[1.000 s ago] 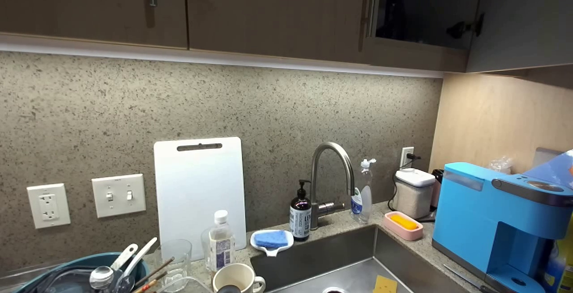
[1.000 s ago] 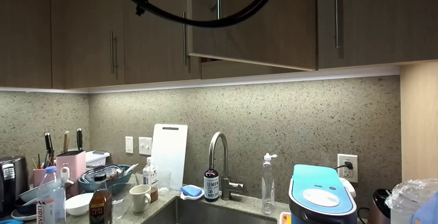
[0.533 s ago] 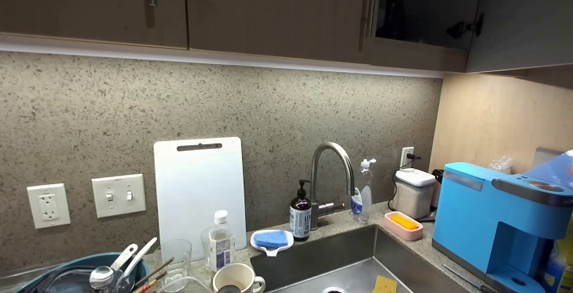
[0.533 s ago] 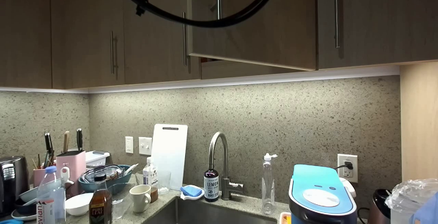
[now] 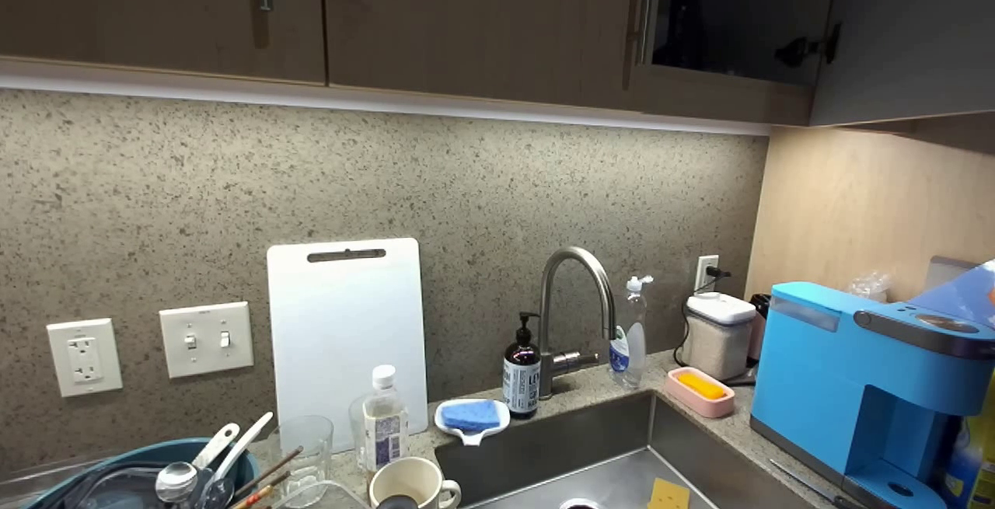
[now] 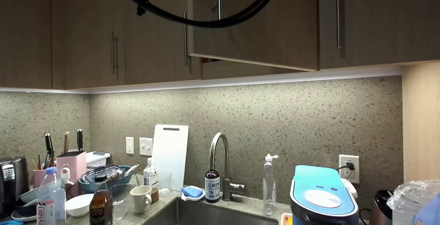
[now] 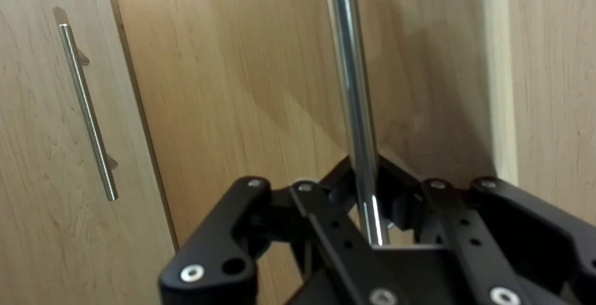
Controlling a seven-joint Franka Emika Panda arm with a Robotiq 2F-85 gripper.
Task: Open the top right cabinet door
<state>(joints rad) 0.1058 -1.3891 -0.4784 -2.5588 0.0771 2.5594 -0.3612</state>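
Observation:
The top right cabinet door (image 6: 261,43) is a flat brown wood panel standing partly open, hinged at its right edge in this exterior view. Another exterior view shows the inner side of the door (image 5: 909,35) and a dark metal hinge (image 5: 808,49). Its slim metal bar handle (image 7: 354,86) runs down between the fingers in the wrist view, in front of the door face (image 7: 233,86). My gripper (image 7: 368,174) is shut around this handle, with the bar pinched between its fingers. The gripper is out of view in both exterior views.
A black cable (image 6: 206,22) hangs across the front of the door. A matching shut door with a bar handle (image 7: 88,114) is beside it; more shut doors (image 6: 154,39) stand on its other side. A blue coffee machine (image 5: 855,392), faucet (image 5: 579,260) and sink (image 5: 560,431) are below.

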